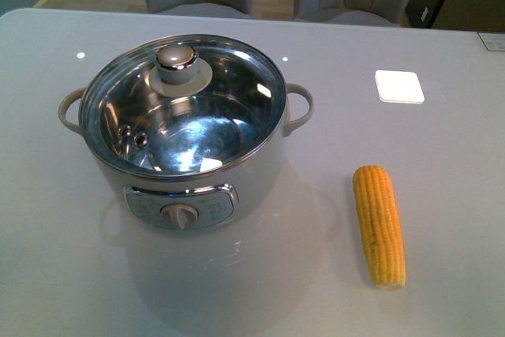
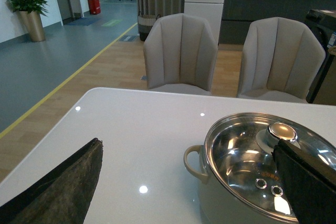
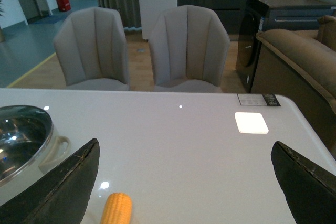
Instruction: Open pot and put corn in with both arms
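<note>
The cream-white pot (image 1: 189, 195) stands on the white table at centre left of the front view. Its glass lid (image 1: 237, 108) with a steel-topped knob (image 1: 176, 58) is on it. The corn (image 1: 379, 225) lies on the table to the pot's right, its length running front to back. Neither arm shows in the front view. My left gripper (image 2: 191, 187) is open above the table, with nothing between its fingers. My right gripper (image 3: 186, 182) is open and empty, with the corn's tip (image 3: 116, 209) well away from its fingers.
A white square of reflected light shows at the table's back right, also in the right wrist view (image 3: 251, 122). Two grey chairs (image 2: 181, 53) stand behind the table's far edge. A brown sofa (image 3: 299, 72) and a black cabinet stand to the right.
</note>
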